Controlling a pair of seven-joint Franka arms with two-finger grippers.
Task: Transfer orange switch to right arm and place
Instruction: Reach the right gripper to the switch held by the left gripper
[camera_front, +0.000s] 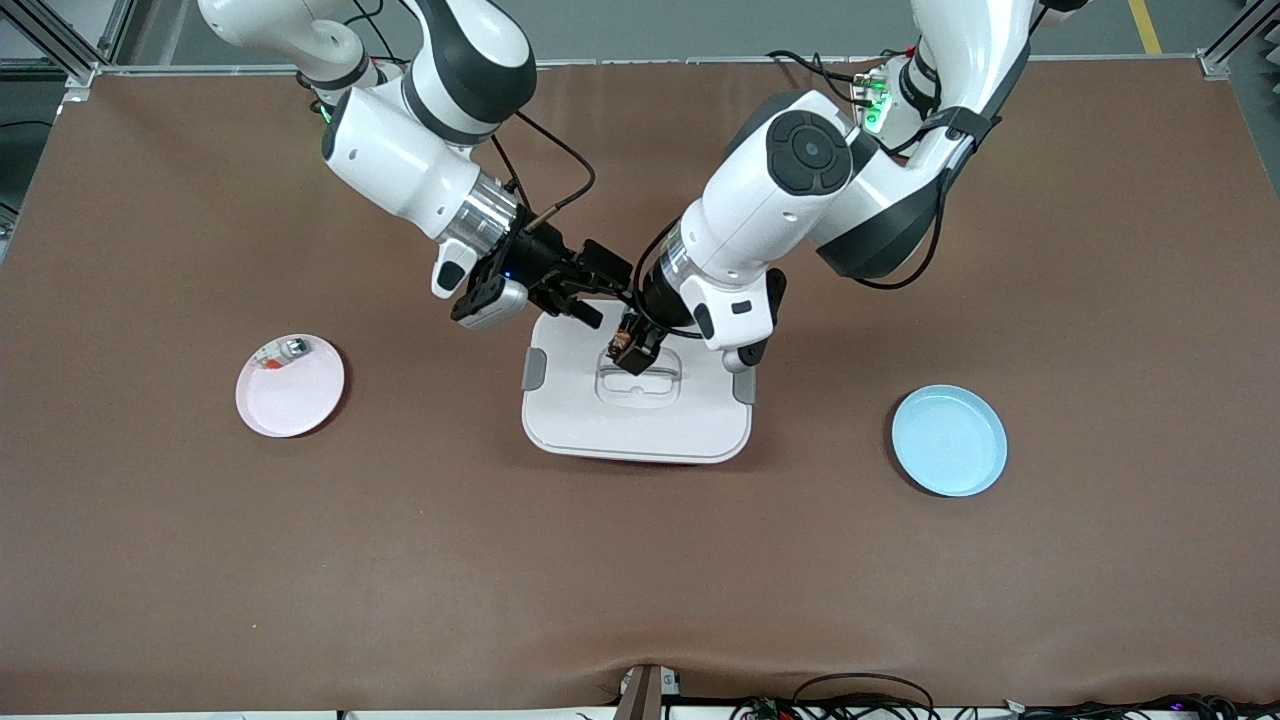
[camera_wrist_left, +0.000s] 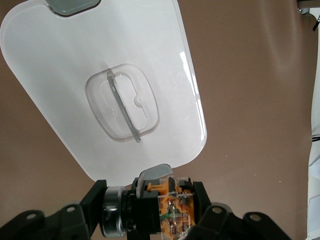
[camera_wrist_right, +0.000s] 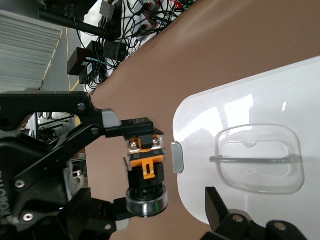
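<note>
Holding orange switch (camera_wrist_right: 145, 167) upright, left tool (camera_wrist_left: 150, 212).

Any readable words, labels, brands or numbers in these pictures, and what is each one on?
"ROBOT": white letters running along the black gripper body at the edge of the right wrist view; the word is cut off there.
Small marks on the orange switch: too small to read.
Nothing else readable.

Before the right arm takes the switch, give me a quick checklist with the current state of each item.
1. Left gripper shut on the orange switch: ok.
2. Right gripper open for the handover: ok.
3. Switch between the right gripper's fingers: cannot tell.
4. Handover happening over the white lid: ok.
5. Pink plate already holds a small silvery item: ok.
6. Blue plate bare: ok.
</note>
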